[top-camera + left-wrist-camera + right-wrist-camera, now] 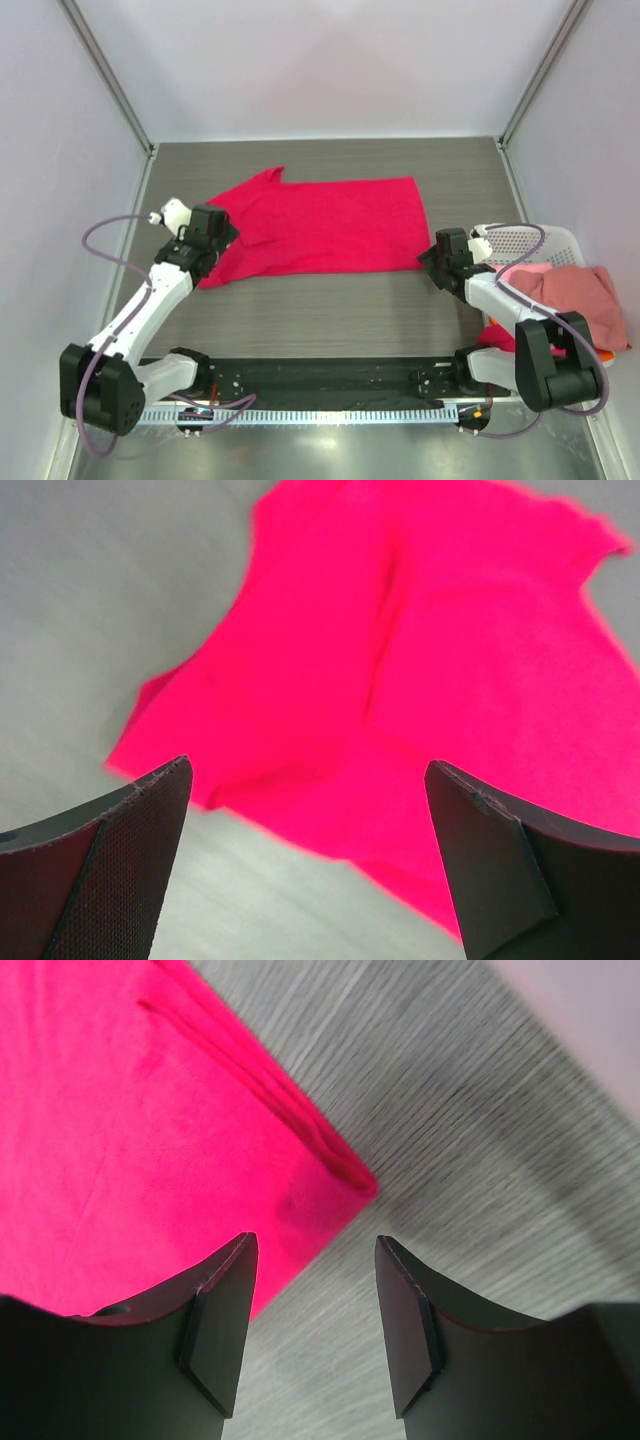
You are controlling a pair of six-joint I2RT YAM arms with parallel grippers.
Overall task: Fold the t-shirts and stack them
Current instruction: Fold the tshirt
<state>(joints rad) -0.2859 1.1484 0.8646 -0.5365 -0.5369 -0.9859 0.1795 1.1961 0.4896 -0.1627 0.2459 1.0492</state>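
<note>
Toward the left edge of the table, my left gripper (220, 233) hung with its fingers spread wide and nothing between them. It was poised over the near-left corner of the red shirt (320, 225), where the cloth was rumpled and a sleeve bunched. The fingertips did not touch the fabric. Toward the right edge, my right gripper (432, 258) was also apart, with a narrower gap, straddling the shirt's near-right corner. In the right wrist view the edge there looked doubled.

I judged that both were set at the two near corners so they could pinch together and carry that edge across in one even fold. The shirt itself lay flat across the middle of the table (330, 315), its long side running left to right, with bare wood in front of it.

Just beyond the right gripper, at the right edge near the front corner, stood the white basket (530, 238). Pink shirts (570, 295) were heaped in it and spilled over its rim, not yet folded.
</note>
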